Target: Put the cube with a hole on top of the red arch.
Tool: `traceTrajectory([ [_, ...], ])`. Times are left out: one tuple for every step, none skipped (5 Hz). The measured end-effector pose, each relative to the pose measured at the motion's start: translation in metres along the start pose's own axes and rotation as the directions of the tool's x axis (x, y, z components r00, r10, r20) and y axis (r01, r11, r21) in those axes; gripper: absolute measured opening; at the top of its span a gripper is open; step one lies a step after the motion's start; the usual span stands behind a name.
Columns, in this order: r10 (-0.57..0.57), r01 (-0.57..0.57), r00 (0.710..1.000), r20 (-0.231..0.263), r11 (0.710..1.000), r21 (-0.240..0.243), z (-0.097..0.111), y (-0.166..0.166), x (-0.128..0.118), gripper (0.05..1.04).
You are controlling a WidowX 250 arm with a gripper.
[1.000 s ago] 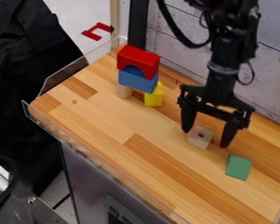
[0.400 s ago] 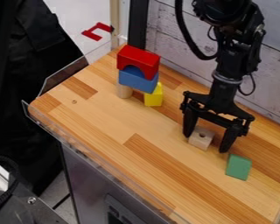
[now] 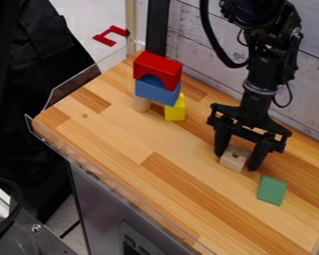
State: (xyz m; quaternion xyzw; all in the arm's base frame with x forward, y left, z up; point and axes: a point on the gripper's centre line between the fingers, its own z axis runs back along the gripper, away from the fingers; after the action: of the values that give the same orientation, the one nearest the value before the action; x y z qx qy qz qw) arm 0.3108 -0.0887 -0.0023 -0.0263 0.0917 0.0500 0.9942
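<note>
Bright, even light on the wooden counter (image 3: 115,132), with soft, faint shadows

The cube (image 3: 232,162) is looking pale, like bare wood, and a round dark hole is showing in its top. It is sitting flat on the wooden table (image 3: 132,144), between the gripper's (image 3: 237,163) two fingers. The red arch (image 3: 155,63) is standing up high on a blue block (image 3: 155,91), near the back of the table. Its curved gap is facing down, and its flat top is facing up.
</note>
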Motion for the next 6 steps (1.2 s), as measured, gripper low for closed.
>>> traceTrajectory([
  [-0.007,0.007,1.000,0.000,1.000,-0.001,0.000,0.000,0.000,0.560],
  [-0.011,0.011,1.000,-0.004,1.000,0.004,0.004,0.001,-0.004,0.560],
  [0.010,-0.012,0.998,0.058,1.000,0.024,0.048,0.003,-0.001,0.560],
  [0.060,-0.059,0.987,0.149,0.998,-0.007,0.102,0.018,0.001,0.560],
  [0.134,-0.128,0.972,0.193,0.991,-0.046,0.122,0.055,0.008,0.560],
  [0.170,-0.160,0.968,0.183,0.985,-0.070,0.118,0.078,0.009,0.560],
])
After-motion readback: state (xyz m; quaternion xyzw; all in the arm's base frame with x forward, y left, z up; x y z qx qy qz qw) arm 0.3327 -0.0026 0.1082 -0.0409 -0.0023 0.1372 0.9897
